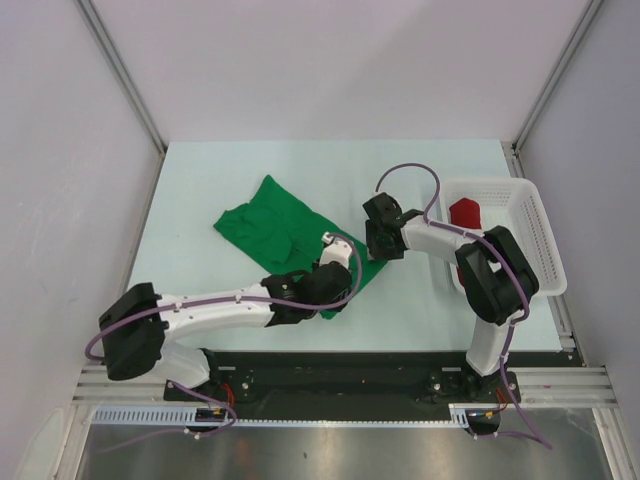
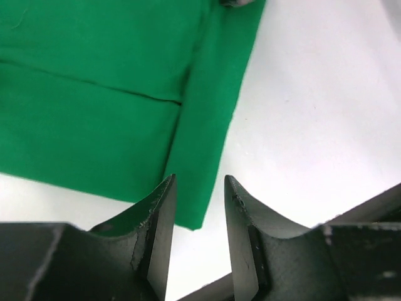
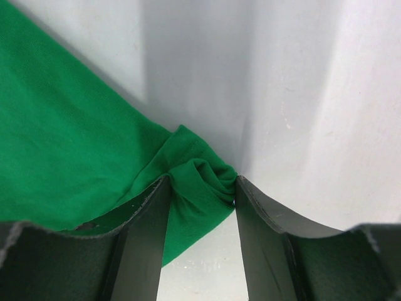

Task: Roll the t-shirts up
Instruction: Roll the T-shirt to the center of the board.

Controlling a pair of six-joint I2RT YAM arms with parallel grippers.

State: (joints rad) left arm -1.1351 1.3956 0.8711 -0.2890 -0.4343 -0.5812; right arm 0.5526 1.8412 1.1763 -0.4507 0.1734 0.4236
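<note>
The bright green t-shirt lies folded flat on the pale table, running from the back left toward the middle. My left gripper is open just above the shirt's near corner. In the left wrist view the folded green cloth ends just past the fingertips, with nothing between them. My right gripper is at the shirt's right corner. In the right wrist view it is part open around a bunched fold of the green cloth. The red rolled t-shirt sits in the basket.
A white mesh basket stands at the table's right side, beside the right arm. Grey walls and metal frame posts close in the table on the left, back and right. A black rail runs along the near edge.
</note>
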